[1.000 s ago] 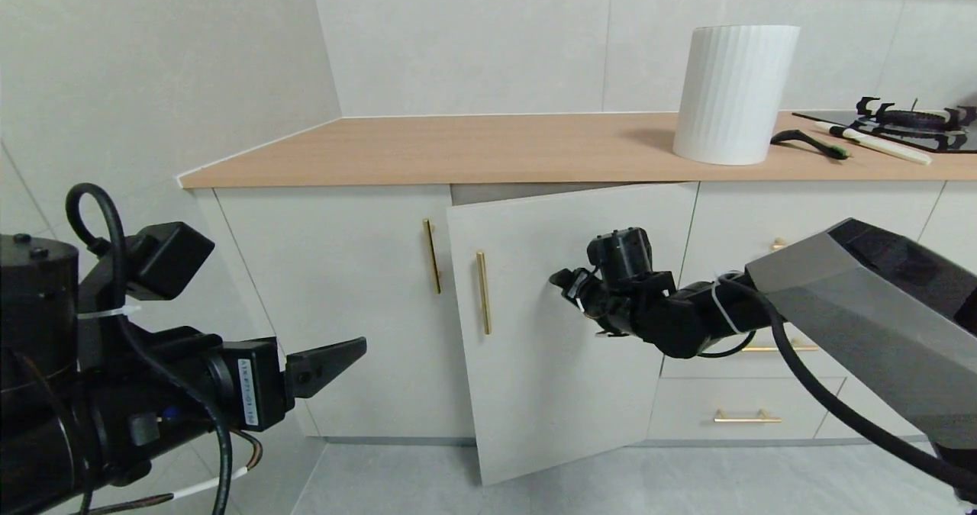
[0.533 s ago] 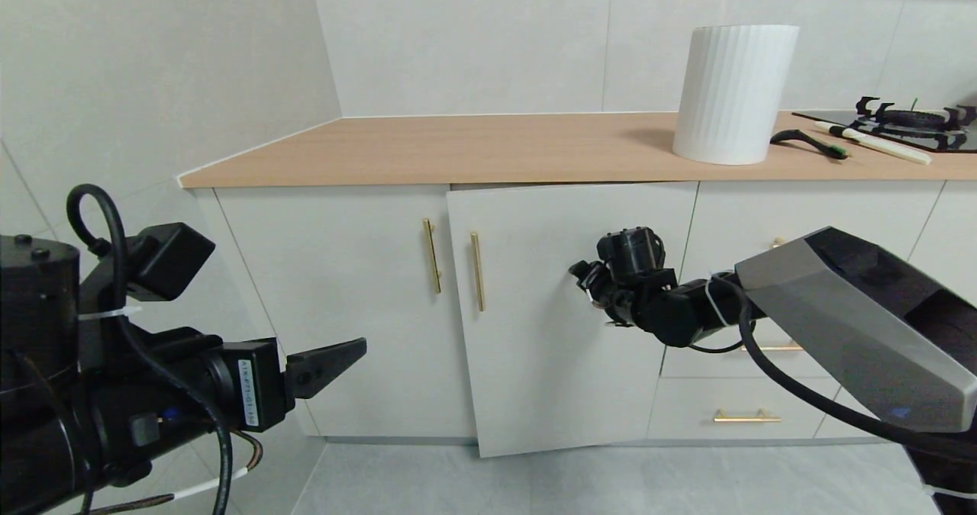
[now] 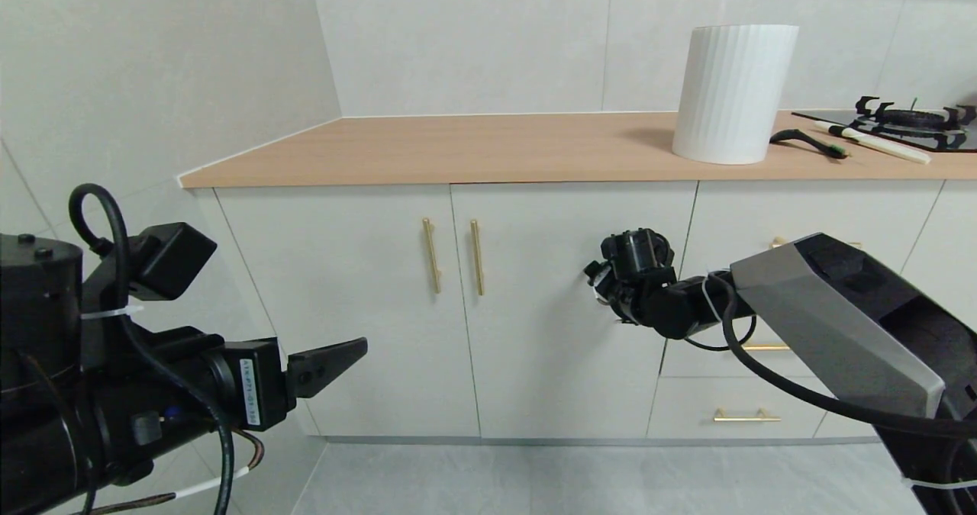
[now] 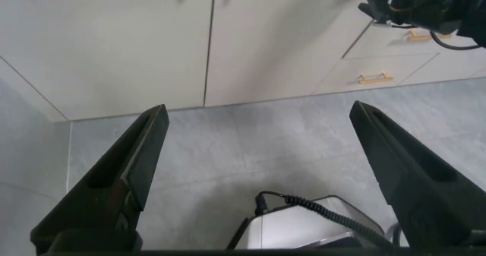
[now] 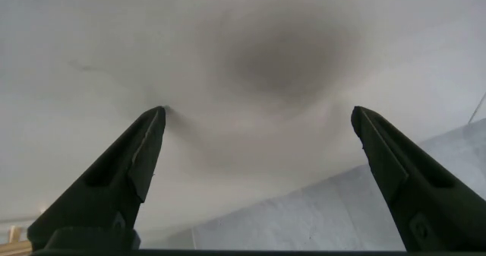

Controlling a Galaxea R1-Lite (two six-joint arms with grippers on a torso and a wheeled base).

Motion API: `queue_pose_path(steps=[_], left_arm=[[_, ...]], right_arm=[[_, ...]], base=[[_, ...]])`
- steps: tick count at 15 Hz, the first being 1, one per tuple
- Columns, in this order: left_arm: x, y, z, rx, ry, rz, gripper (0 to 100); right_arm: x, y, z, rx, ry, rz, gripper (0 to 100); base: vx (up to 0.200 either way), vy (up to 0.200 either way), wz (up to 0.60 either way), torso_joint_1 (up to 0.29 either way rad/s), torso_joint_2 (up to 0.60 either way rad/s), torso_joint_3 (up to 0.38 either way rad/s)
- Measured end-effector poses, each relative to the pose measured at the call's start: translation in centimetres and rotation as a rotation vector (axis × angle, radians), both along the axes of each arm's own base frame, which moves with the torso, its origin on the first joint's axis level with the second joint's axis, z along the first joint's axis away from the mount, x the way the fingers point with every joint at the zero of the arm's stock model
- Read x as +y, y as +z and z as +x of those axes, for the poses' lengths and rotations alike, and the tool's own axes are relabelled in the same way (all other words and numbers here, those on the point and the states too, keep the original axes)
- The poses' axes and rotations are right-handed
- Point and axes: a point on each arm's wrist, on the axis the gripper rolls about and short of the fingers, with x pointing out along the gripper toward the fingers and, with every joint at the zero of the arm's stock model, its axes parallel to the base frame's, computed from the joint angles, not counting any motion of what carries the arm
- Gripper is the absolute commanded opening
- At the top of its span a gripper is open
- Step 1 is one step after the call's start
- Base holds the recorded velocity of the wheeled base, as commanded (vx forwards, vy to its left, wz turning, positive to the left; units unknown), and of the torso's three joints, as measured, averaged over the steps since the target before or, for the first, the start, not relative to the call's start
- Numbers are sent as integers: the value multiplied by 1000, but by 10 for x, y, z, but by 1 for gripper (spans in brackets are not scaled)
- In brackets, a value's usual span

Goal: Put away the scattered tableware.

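My right gripper [image 3: 595, 278] rests with its open fingers against the white cabinet door [image 3: 549, 347], which stands flush with the door beside it. In the right wrist view the door's face [image 5: 258, 66] sits just beyond the spread gripper [image 5: 258, 112]. My left gripper [image 3: 336, 355] hangs open at the lower left, in front of the left cabinet and above the grey floor [image 4: 250, 157], holding nothing. On the wooden counter [image 3: 458, 149] at the far right lie a dark utensil with a green end [image 3: 810, 143] and a white-handled utensil [image 3: 874, 143].
A tall white ribbed container [image 3: 734, 95] stands on the counter near the utensils. A black stove grate [image 3: 912, 118] is at the far right. Gold handles [image 3: 476, 257] mark the two doors; drawers [image 3: 744, 416] sit to the right. Walls close off the left corner.
The cabinet door swung from partly open to fully shut as my right gripper pushed it inward. The left arm has stayed still.
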Motion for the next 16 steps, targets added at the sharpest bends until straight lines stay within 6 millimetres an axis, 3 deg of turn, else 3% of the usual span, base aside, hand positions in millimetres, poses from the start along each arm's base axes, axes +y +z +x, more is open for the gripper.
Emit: queue_pose_path(steps=[6, 9, 12, 16], left_arm=[[0, 0, 0, 0, 0, 0, 100], [0, 0, -1, -3, 2, -1, 100], [5, 7, -6, -41, 16, -15, 100], [25, 27, -32, -158, 57, -69, 100]], right_arm=[[-3, 4, 2, -8, -12, -1, 100], [-7, 18, -11, 8, 40, 20, 100], [-9, 62, -50, -8, 160, -6, 100], [-40, 135, -130, -107, 271, -124, 100]], base=[[0, 0, 0, 0, 0, 0], [0, 0, 0, 0, 0, 0], [0, 0, 0, 0, 0, 0], [0, 0, 0, 0, 0, 0]])
